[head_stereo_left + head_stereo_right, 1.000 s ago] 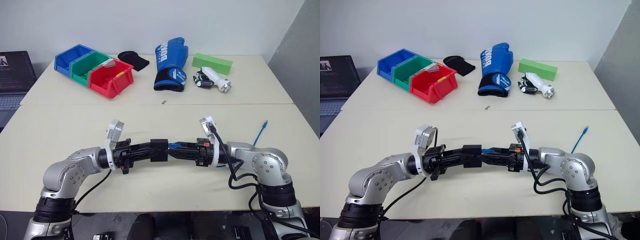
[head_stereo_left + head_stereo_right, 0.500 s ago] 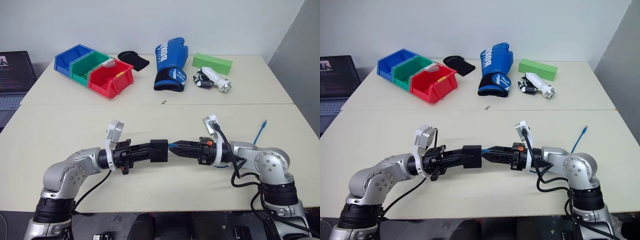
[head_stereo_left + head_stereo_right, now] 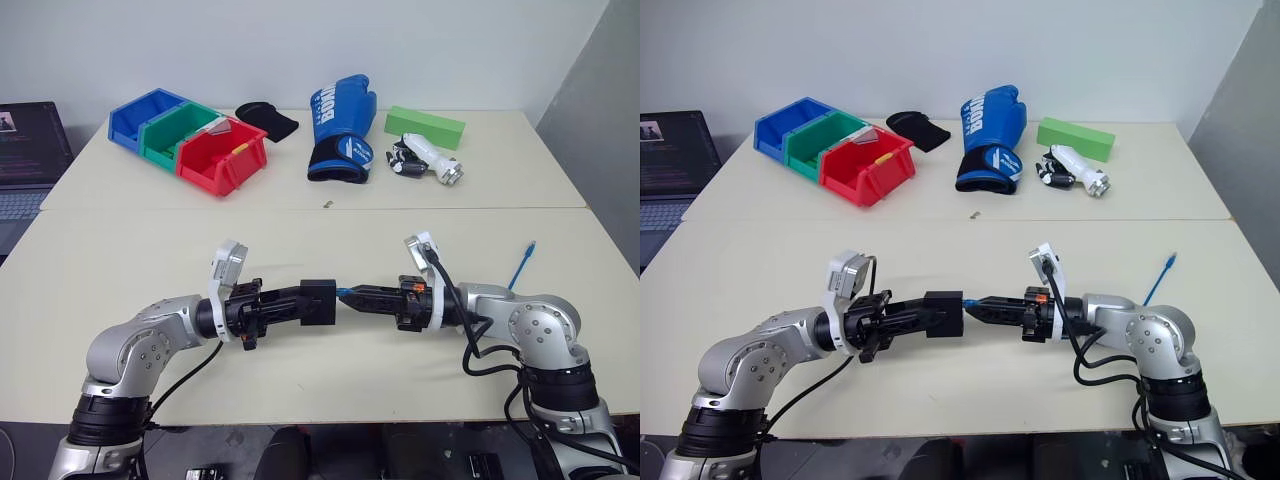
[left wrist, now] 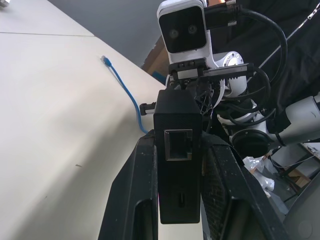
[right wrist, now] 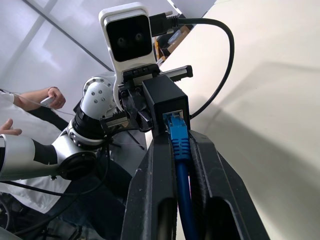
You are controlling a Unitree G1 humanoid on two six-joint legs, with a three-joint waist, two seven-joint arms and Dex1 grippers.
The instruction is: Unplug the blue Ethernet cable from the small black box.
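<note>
Since a second ago, right gripper (image 3: 347,296) has closed, jaws pinching blue cable (image 5: 178,145); left gripper (image 3: 318,301) clamps black box (image 4: 177,150).

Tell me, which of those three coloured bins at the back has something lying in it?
The red bin, the one nearest the robot and next to the green bin. A small pale and orange item lies in it; the green and blue bin look empty.

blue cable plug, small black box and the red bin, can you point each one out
blue cable (image 5: 178,134), right wrist view, on the plug's boot between the right gripper's fingers.
small black box (image 4: 178,150), left wrist view, on its face by the empty port.
red bin (image 3: 222,157), left eye view, on its front wall.
</note>
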